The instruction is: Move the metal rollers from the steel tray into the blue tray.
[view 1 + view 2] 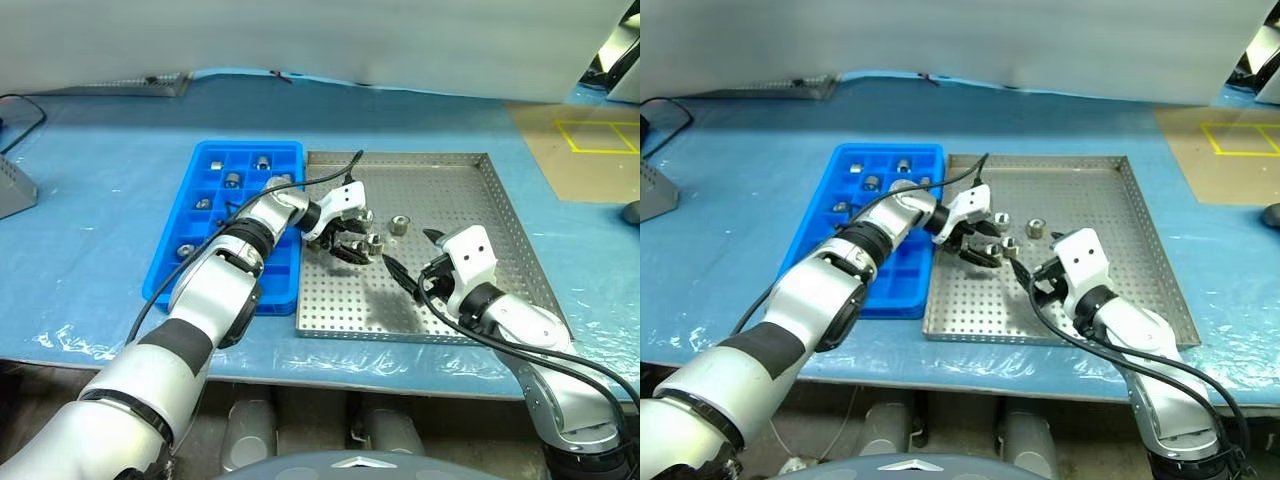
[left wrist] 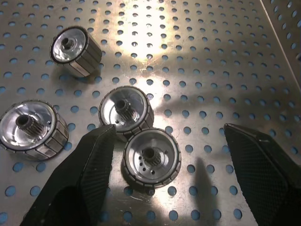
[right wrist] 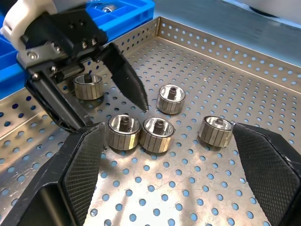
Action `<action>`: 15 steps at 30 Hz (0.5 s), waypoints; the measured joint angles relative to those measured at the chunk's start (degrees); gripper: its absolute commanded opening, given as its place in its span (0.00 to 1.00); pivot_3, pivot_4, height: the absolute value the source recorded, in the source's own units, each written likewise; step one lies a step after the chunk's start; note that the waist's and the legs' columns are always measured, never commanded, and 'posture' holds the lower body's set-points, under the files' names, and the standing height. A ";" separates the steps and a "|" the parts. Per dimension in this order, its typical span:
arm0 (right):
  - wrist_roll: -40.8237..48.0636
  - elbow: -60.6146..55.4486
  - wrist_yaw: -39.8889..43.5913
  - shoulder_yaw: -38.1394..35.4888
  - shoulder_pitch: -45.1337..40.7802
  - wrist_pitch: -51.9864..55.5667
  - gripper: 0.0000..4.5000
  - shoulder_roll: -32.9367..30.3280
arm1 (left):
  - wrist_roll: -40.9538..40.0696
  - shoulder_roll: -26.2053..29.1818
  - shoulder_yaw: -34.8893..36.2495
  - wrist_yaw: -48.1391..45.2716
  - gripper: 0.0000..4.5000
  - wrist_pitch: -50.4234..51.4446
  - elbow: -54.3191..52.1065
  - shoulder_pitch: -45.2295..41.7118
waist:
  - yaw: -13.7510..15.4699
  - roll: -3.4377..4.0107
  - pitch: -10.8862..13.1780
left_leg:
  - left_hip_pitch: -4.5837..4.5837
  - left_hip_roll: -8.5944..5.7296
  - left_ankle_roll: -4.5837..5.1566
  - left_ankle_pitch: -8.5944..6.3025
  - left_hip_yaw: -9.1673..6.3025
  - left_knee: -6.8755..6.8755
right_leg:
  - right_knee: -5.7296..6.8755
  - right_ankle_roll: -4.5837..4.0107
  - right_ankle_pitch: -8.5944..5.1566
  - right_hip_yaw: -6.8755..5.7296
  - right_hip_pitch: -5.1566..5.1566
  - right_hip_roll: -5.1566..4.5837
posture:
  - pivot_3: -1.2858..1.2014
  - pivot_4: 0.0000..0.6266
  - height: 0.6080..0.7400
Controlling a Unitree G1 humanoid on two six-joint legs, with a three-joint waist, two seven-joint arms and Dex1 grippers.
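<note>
The left hand [image 1: 345,243] hangs over metal rollers [image 1: 385,232] in the steel tray [image 1: 455,175], fingers apart. The right hand [image 1: 415,262] (also spread) hovers nearby. The blue tray [image 1: 280,152] beside it holds several rollers.

Both head eyes look down over the counter [image 1: 100,200]; both wrist cameras look closely at the steel tray [image 3: 221,52].

Bright, even overhead light fills the scene. Strong glare streaks across the steel tray [image 2: 155,28] in the left wrist view, and the blue-covered worktop [image 1: 90,200] shines softly. Shadows are short and soft; all views are sharp.
</note>
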 measured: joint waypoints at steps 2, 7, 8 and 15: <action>-0.04 0.00 -0.13 0.02 0.00 0.03 1.00 -0.01 | 1.66 -0.37 -0.69 1.65 0.86 0.17 0.13 0.78 | -0.10 0.00 0.00 | -0.01 0.01 0.03 -0.01 0.00 0.00 | 0.00 -0.01 0.00 0.00 0.00 0.00 | 0.41 0.24 1.00; -0.23 0.01 -0.12 0.01 0.04 0.00 1.00 -0.08 | 3.94 -1.72 -1.08 7.67 0.86 1.32 0.61 1.34 | -0.56 0.00 0.00 | 0.03 0.01 0.13 -0.06 0.01 0.08 | -0.01 -0.02 0.01 0.00 0.10 -0.01 | 0.41 0.24 1.00; -0.26 0.01 -0.12 0.01 0.04 0.00 1.00 -0.08 | 4.12 -1.99 -1.05 8.47 0.86 1.43 0.61 1.38 | -0.65 0.00 0.00 | 0.07 0.00 0.12 -0.06 0.01 0.10 | -0.01 -0.02 0.01 -0.01 0.15 -0.02 | 0.41 0.24 1.00; -0.90 0.01 -0.06 0.02 0.96 -0.08 1.00 -0.23 | 4.14 -3.88 0.04 12.15 0.86 3.78 0.57 1.68 | -0.73 0.00 0.00 | 0.40 0.00 0.15 -0.10 0.00 0.15 | -0.22 0.34 -0.19 -0.04 0.61 -0.04 | 0.41 0.24 1.00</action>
